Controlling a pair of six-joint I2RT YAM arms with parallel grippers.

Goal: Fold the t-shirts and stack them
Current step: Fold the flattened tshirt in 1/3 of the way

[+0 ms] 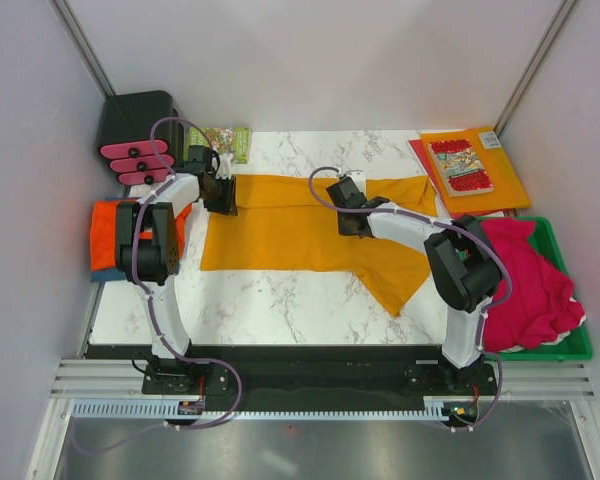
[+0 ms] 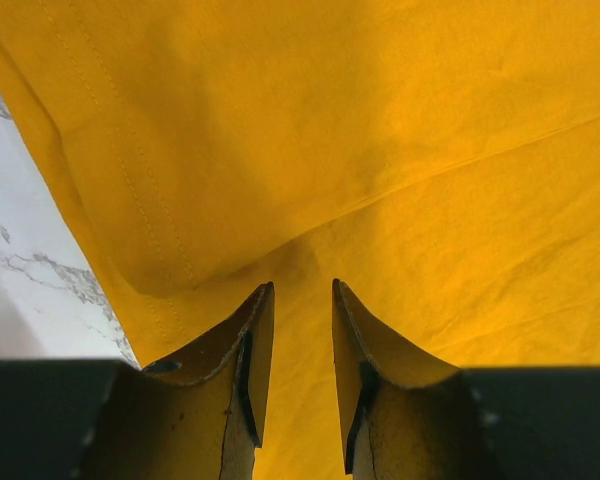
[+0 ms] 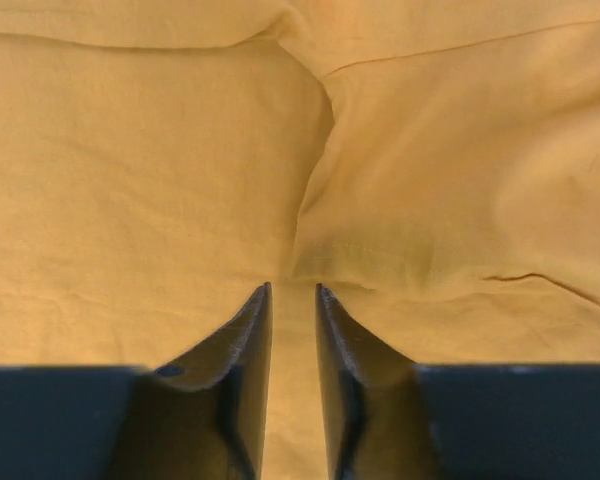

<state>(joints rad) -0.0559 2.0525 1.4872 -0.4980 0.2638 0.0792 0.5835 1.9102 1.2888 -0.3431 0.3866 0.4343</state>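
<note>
The mustard t-shirt (image 1: 290, 235) lies spread flat on the marble table, one sleeve trailing to the near right. My left gripper (image 1: 220, 198) is at the shirt's far left edge, and my right gripper (image 1: 350, 222) is on its middle far part. In the left wrist view the gripper (image 2: 302, 288) stands with jaws narrow, with mustard cloth (image 2: 400, 150) lying flat beneath them. In the right wrist view the gripper (image 3: 293, 288) stands slightly open over a ridge of the same cloth (image 3: 130, 170). A folded red-orange t-shirt (image 1: 105, 228) lies on a blue one (image 1: 105, 272) at the left edge. Crimson-pink t-shirts (image 1: 525, 280) are heaped at the right.
A green tray (image 1: 570, 350) holds the pink heap. A stiff orange folder (image 1: 505, 175) with a comic book (image 1: 460, 165) lies at the far right. A black box (image 1: 135, 120) with pink pieces (image 1: 135, 163) and a green packet (image 1: 230, 140) stand at the far left.
</note>
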